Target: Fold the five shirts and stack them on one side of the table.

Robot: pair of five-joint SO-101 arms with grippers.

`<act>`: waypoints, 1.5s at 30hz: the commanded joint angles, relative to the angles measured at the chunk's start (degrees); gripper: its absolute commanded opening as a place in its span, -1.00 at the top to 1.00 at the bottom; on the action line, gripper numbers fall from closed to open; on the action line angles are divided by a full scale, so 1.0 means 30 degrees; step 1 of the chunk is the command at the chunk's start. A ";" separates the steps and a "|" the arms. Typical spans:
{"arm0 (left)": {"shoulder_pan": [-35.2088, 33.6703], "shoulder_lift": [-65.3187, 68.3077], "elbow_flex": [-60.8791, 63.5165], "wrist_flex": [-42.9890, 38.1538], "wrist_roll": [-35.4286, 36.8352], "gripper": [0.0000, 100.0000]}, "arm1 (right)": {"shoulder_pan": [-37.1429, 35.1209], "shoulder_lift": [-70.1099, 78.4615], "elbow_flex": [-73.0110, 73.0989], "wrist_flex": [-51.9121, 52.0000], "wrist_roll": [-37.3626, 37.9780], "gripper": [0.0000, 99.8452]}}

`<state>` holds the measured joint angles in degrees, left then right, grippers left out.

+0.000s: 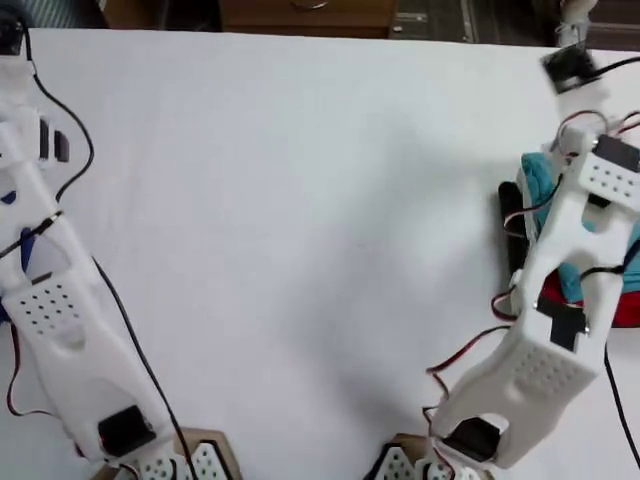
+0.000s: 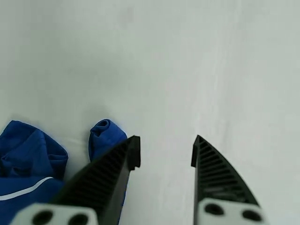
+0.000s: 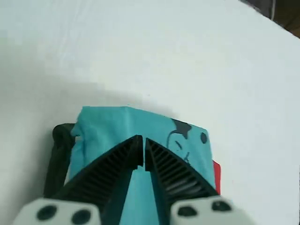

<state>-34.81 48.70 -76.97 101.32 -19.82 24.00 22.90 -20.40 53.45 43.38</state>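
Note:
A folded teal shirt (image 1: 540, 180) tops a stack at the table's right side, over a black shirt (image 1: 512, 225) and a red shirt (image 1: 625, 312). The right arm lies over this stack. In the right wrist view my right gripper (image 3: 143, 146) is shut, its tips just above the teal shirt (image 3: 122, 124), with the black shirt (image 3: 58, 154) and the red shirt (image 3: 215, 171) peeking out on either side. My left gripper (image 2: 165, 150) is open over bare table, beside a crumpled blue shirt (image 2: 28, 154). Bits of that blue shirt (image 1: 8, 197) show under the left arm.
The white table (image 1: 300, 200) stretches wide between the two arms. Red and black cables hang off the right arm (image 1: 545, 330). Wooden furniture stands beyond the table's far edge.

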 commanded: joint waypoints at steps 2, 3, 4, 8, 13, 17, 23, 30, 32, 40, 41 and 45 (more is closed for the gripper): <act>0.0264 -0.0381 -0.0630 0.0234 -0.0147 0.59 | 0.1304 -0.1451 -0.1436 -0.1568 -0.1934 0.95; 0.0264 -0.0381 -0.0630 0.0234 -0.0147 0.59 | 0.1597 -0.1099 -0.1407 -0.2359 -0.1905 0.95; 0.0264 -0.0381 -0.0630 0.0234 -0.0147 0.59 | 0.1861 -0.0513 -0.1377 -0.3062 -0.1729 0.95; 0.0176 -0.0381 -0.0630 0.0234 -0.0147 0.59 | 0.2623 0.2447 -0.1495 -0.4147 -0.0527 0.95; 0.0176 -0.0381 -0.0630 0.0234 -0.0147 0.59 | 0.3502 0.5553 -0.3458 -0.4147 -0.0234 0.95; 0.0029 -0.0410 -0.0630 0.0293 -0.0147 0.59 | 0.4176 0.8542 -0.5890 -0.4147 -0.0176 0.95; 0.0000 -0.0410 -0.0630 0.0322 -0.0147 0.59 | 0.5319 1.1736 -1.0110 -0.3971 -0.0147 0.95; 0.0176 -0.0352 -0.0630 0.0293 -0.0147 0.59 | 0.5993 1.2205 -1.3011 0.0337 -0.0147 0.95; 0.0381 -0.0264 -0.0630 0.0293 -0.0147 0.59 | 0.5905 1.2205 -1.4125 0.1773 -0.0147 0.95; 0.0850 -0.0410 -0.0777 0.0293 -0.0117 0.59 | 0.4615 1.2205 -2.0396 0.8571 -0.0293 0.95; 0.0821 -0.0410 -0.0777 0.0293 -0.0117 0.59 | 0.4440 1.2234 -2.1245 0.9509 -0.0205 0.95; 0.0557 -0.0410 -0.0777 0.0293 -0.0147 0.59 | 0.3941 1.2352 -2.3824 1.3758 -0.0117 0.96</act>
<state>-32.70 48.70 -76.97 101.32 -19.82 36.75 60.26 -85.27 86.68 42.77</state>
